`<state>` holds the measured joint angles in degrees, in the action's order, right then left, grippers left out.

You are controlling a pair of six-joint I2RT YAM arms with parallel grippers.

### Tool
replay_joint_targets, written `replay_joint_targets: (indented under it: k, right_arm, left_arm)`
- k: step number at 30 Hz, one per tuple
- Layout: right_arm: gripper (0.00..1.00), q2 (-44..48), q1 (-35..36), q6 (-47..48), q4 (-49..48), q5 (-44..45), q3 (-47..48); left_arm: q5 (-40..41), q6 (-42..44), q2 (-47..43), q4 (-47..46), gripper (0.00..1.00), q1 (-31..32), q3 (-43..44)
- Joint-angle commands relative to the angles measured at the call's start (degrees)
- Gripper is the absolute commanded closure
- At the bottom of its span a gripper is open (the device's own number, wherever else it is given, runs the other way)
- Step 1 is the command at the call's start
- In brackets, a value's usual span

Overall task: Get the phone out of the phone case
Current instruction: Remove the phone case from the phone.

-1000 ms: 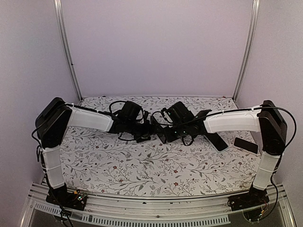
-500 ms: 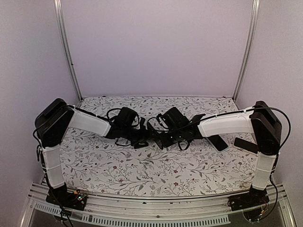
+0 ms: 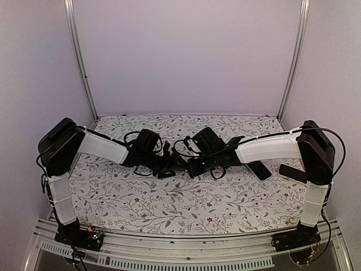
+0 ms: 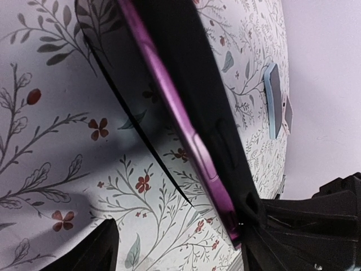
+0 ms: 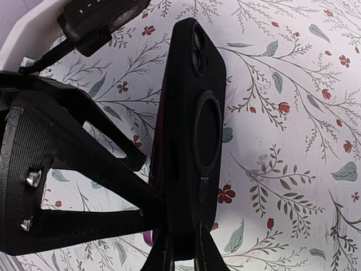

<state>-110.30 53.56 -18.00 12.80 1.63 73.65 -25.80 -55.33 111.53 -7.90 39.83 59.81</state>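
Observation:
The phone case (image 5: pixel 194 130) is black, with a camera cutout and a round ring on its back. It hangs tilted above the floral table. The purple phone (image 4: pixel 186 132) sits in it; only its edge (image 5: pixel 153 169) shows. My right gripper (image 5: pixel 184 255) is shut on the case's bottom end. My left gripper (image 4: pixel 189 248) is open around the phone's end: one finger (image 4: pixel 304 237) rests against the corner of case and phone, the other finger (image 4: pixel 93 251) stands well apart. In the top view both grippers meet mid-table, left (image 3: pixel 168 164) and right (image 3: pixel 189 164).
Two dark flat devices (image 3: pixel 259 168) (image 3: pixel 293 173) lie on the table at the right, under the right arm. A slab with a light blue rim (image 4: pixel 274 99) lies farther off in the left wrist view. Cables loop over both wrists.
Both grippers have shifted slightly left and toward the near edge together. The left gripper's jaws have narrowed a little around the phone's end. The right gripper's hold on the case is unchanged.

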Motion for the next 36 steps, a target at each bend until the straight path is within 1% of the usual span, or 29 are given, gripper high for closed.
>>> replay_joint_targets:
  k: [1, 6, 14, 18, 27, 36]
  right_arm:
    - [1.00, -2.0, 2.1, -2.2, -9.0, -9.7, 0.9]
    - [1.00, -1.5, 2.0, -2.3, -8.8, -9.4, 0.7]
    - [1.00, -0.8, 2.0, -1.2, -8.7, -9.8, 0.9]
    - [1.00, -0.5, 2.0, -0.9, -8.8, -10.8, 1.1]
    - [1.00, -0.3, 2.1, 0.2, -9.2, -15.1, 1.1]
    - [1.00, -0.2, 2.5, 0.6, -9.8, -17.7, 1.3]
  left_arm:
    - [4.3, -1.2, 2.2, 3.1, 0.27, -0.1, -0.7]
    - [3.4, -2.9, 2.1, 1.3, 0.37, -0.2, 0.3]
    - [2.2, -3.5, 3.0, 1.0, 0.52, 0.2, 2.7]
    - [2.0, -3.6, 3.4, 0.8, 0.62, 0.6, 3.3]
    - [2.0, -3.9, 4.8, 0.8, 0.69, 2.0, 3.9]
    - [3.4, -3.3, 4.9, 2.6, 0.72, 2.5, 2.6]
